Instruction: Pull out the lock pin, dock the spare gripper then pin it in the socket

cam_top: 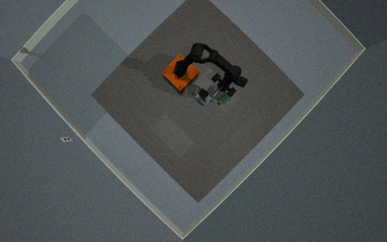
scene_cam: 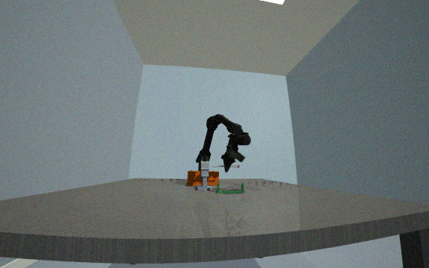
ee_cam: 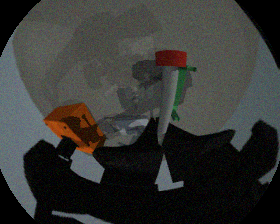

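Above the brown table (scene_cam: 125, 208), the gripper (scene_cam: 228, 166) grasps the red-capped lock pin (scene_cam: 223, 166) mid-shaft; it sticks out level, beside the grey mount (scene_cam: 204, 175).

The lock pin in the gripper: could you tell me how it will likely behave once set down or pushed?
The lock pin looks like a thin straight rod, so probably stiff. Its shaft appears round, so it may roll on the table, though the wider red cap might curb that. Pinched mid-shaft in the gripper, it could pivot when pushed.
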You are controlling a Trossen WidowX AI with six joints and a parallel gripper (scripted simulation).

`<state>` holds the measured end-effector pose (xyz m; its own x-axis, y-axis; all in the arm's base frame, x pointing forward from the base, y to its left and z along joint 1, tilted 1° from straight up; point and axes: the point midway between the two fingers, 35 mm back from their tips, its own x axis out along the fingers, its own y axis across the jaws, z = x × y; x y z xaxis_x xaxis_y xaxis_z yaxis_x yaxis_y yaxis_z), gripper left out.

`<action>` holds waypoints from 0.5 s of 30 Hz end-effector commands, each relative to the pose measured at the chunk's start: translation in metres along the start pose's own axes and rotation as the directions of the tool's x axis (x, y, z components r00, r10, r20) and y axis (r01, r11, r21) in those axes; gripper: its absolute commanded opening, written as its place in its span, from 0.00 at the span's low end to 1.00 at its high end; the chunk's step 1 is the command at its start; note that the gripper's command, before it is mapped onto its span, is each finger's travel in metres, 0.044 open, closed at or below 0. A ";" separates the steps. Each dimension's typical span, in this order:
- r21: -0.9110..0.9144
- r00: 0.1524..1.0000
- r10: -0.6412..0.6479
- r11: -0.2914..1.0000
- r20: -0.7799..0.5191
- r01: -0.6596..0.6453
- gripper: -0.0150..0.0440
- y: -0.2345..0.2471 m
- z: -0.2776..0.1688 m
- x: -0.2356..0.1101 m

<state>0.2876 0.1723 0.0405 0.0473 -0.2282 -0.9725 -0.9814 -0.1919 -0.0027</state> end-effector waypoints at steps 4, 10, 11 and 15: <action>-0.008 1.000 -0.001 1.000 0.005 0.001 0.25 0.021 -0.001 -0.002; -0.016 1.000 -0.002 1.000 0.005 0.002 0.25 0.038 -0.003 -0.002; -0.017 1.000 -0.002 1.000 0.005 0.002 0.25 0.039 -0.003 -0.002; -0.018 1.000 -0.002 1.000 0.005 0.002 0.25 0.039 -0.002 0.004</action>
<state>0.2529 0.1629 0.0418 0.0521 -0.2260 -0.9727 -0.9774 -0.2113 -0.0032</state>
